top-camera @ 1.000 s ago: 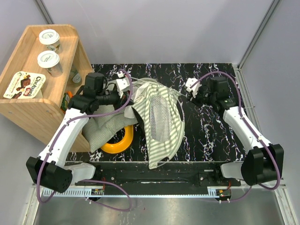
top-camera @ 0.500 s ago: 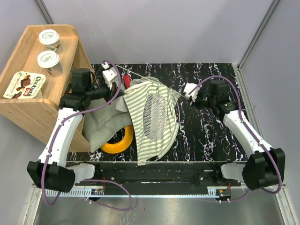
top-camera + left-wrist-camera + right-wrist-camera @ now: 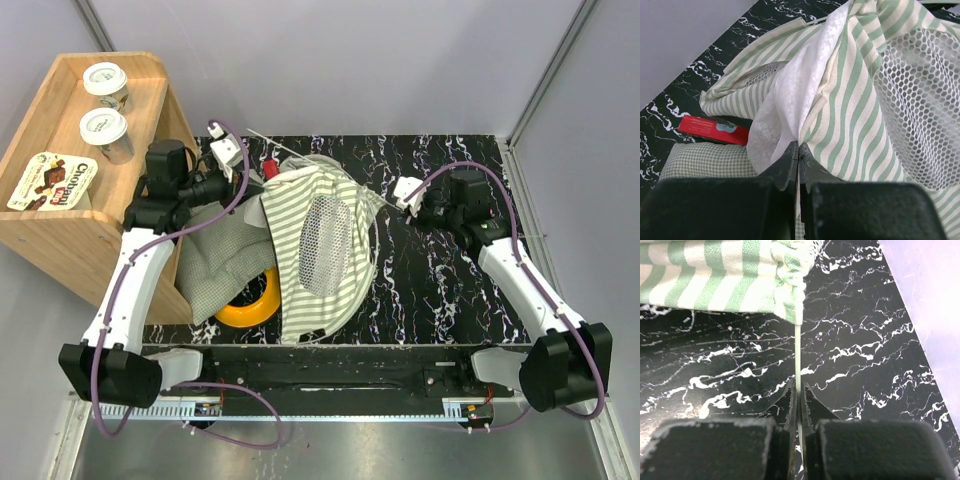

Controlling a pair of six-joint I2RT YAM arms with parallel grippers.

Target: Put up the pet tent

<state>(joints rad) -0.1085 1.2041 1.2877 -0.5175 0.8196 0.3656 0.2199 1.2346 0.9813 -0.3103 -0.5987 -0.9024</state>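
The pet tent [image 3: 320,250] is a green-and-white striped fabric heap with a round white mesh window [image 3: 327,240], lying across the middle of the black marbled table [image 3: 440,290]. My left gripper [image 3: 243,172] is shut on the tent's fabric edge beside a white lace curtain [image 3: 790,100], at the tent's far left corner; the left wrist view shows its jaws pinched on the cloth [image 3: 798,145]. My right gripper [image 3: 400,195] is shut on a thin pale pole [image 3: 797,350] that sticks out of the tent's gathered sleeve [image 3: 790,275] on the right.
A small-checked green cushion [image 3: 215,265] lies left of the tent, over a yellow ring [image 3: 255,300]. A red packet [image 3: 715,130] lies on the table near the cushion. A wooden shelf [image 3: 80,230] with yoghurt cups [image 3: 105,85] stands at the far left.
My left gripper has moved left and toward the back with the tent's corner, dragging the fabric leftward. My right gripper has shifted slightly, still holding the pole.
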